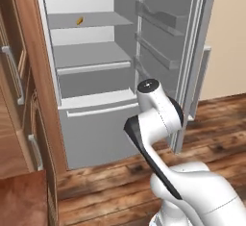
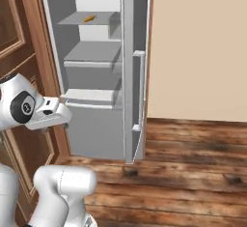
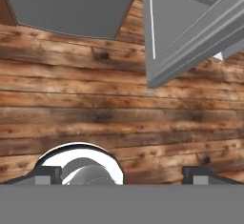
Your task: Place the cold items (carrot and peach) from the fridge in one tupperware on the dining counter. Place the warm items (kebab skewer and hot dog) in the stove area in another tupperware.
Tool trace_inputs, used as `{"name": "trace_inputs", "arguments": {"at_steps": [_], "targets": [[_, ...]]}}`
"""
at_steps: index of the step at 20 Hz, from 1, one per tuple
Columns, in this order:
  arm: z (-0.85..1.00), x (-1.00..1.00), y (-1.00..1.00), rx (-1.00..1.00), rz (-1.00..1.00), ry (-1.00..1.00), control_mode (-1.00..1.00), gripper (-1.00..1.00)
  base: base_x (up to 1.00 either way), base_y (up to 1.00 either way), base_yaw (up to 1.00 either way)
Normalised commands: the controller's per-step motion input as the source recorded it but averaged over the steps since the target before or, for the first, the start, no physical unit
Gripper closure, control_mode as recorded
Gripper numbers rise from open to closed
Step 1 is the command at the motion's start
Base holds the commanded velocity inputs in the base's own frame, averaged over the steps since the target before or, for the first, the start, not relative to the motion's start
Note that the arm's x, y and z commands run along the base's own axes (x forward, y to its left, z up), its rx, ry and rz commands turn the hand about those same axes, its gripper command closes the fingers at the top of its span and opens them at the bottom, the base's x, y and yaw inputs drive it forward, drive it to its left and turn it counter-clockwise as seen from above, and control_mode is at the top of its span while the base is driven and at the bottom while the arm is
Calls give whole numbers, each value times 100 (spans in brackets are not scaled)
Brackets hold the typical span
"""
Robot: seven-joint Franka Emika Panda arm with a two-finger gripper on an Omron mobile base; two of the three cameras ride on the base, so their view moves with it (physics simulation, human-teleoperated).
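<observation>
A small orange carrot lies on the upper shelf of the open fridge, and the right base view has the carrot on that same shelf. The peach, kebab skewer, hot dog and tupperware are out of view. My arm is folded low in front of the fridge, well below the carrot. In the hand view my gripper points down at the wooden floor, open, its fingertips wide apart with nothing between them.
The fridge door stands swung open on the right, and its edge and handle face the right base camera. Wooden cabinets flank the fridge on the left. The fridge's lower drawer is closed.
</observation>
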Motion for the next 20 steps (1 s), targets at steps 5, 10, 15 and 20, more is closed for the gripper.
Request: {"name": "trace_inputs", "arguments": {"at_steps": [5, 10, 15, 20], "targets": [[0, 0, 0, 0, 0, 0, 100, -100, 52, 49, -24], [0, 0, 0, 0, 0, 0, 100, -100, 57, 35, -2], [0, 0, 0, 0, 0, 0, 100, -100, 66, 18, 3], [0, 0, 0, 0, 0, 0, 100, -100, 65, 17, 12]]}}
